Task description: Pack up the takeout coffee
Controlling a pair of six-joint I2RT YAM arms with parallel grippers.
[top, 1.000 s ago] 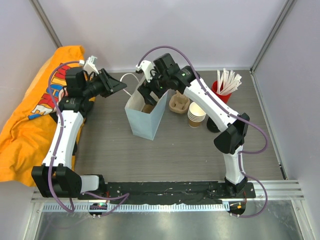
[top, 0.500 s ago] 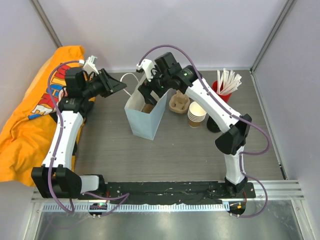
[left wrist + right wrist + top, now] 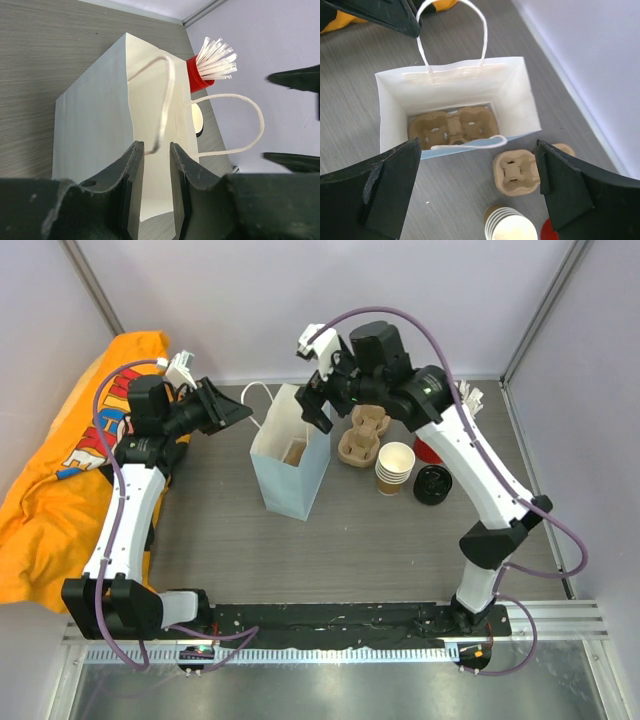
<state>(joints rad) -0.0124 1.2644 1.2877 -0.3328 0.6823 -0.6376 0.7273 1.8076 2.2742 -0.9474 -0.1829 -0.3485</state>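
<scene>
The takeout coffee is out of view. A white paper bag (image 3: 290,465) (image 3: 95,115) stands open in the middle of the table. A brown pulp cup carrier (image 3: 452,127) lies on its bottom. My right gripper (image 3: 322,405) (image 3: 477,150) hangs wide open above the bag's right rim with nothing between its fingers. My left gripper (image 3: 235,412) (image 3: 156,147) is at the bag's left, level with the handles. Its jaws stand a narrow gap apart. One white handle cord (image 3: 167,95) runs into that gap and is not pinched.
More pulp carriers (image 3: 360,440) (image 3: 517,172) sit right of the bag. Beyond them are a stack of lidless white-and-brown cups (image 3: 394,468) (image 3: 512,227), loose black lids (image 3: 435,483) and a red cup of white sticks (image 3: 200,77). An orange cloth (image 3: 50,490) lies far left.
My right arm has risen and pulled back to the right from over the bag's mouth, uncovering the black lids, and its jaws spread a little wider. The left arm has not moved.
</scene>
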